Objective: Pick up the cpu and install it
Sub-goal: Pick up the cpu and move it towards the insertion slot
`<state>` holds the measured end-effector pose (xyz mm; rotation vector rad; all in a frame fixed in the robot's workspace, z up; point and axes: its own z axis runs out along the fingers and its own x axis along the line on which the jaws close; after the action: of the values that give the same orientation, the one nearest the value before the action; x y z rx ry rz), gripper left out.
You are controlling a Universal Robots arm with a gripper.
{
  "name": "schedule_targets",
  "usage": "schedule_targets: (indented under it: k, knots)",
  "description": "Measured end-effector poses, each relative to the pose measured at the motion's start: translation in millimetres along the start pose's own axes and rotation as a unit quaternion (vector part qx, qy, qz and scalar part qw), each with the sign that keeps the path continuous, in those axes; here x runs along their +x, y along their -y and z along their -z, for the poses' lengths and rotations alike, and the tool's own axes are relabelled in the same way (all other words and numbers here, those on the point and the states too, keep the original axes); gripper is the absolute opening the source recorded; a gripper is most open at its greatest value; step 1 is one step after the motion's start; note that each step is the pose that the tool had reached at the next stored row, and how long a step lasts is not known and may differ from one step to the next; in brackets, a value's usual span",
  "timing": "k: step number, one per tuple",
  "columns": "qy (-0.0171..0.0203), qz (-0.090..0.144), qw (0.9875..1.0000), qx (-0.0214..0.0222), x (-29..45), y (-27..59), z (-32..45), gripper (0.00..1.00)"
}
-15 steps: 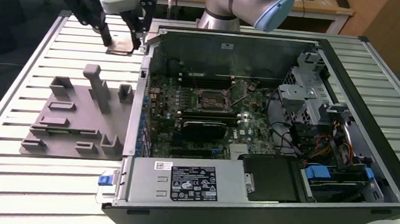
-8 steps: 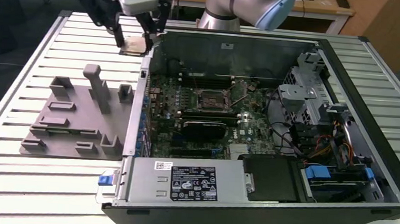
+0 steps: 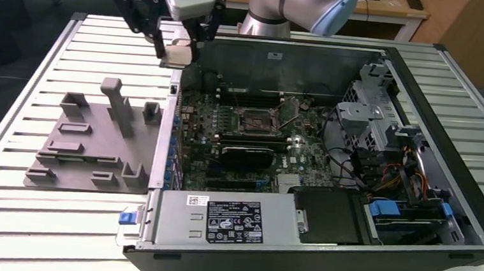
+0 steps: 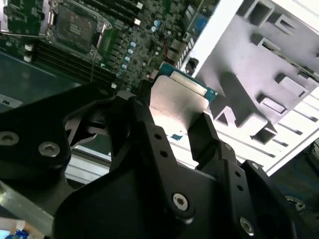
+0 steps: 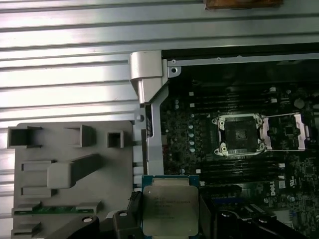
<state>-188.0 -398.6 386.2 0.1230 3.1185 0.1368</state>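
The gripper (image 3: 179, 49) clamps the cpu (image 5: 169, 204) by two opposite edges, likely sparing its contact face, over the computer case's (image 3: 467, 209) corner by the table (image 3: 14, 222) edge nearest the arm (image 3: 294, 8), well apart from the open socket (image 5: 239, 135).

Slatted table (image 3: 14, 222), grey fixture (image 3: 96, 144), open computer case (image 3: 301, 269)

A slatted metal table (image 3: 14, 222) lies under even, bright light. Behind the table stands a wooden desk (image 3: 400, 11) on white legs, a brown wooden panel (image 3: 479, 37) beside it; dark floor (image 3: 12, 62) shows past the table's edge on the exterior view's left.
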Motion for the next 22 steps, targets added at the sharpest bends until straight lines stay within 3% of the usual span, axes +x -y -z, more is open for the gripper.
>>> schedule_targets:
  k: [9,18,22]
  knots:
    - [-0.0001,0.000,1.0000,0.0000,-34.2,-2.6,-1.3,0.54]
    - [-0.0002,0.000,1.0000,0.0000,-58.1,-4.3,-3.6,0.54]
    - [-0.0017,0.000,1.0000,0.0001,-72.2,-5.1,-7.4,0.54]
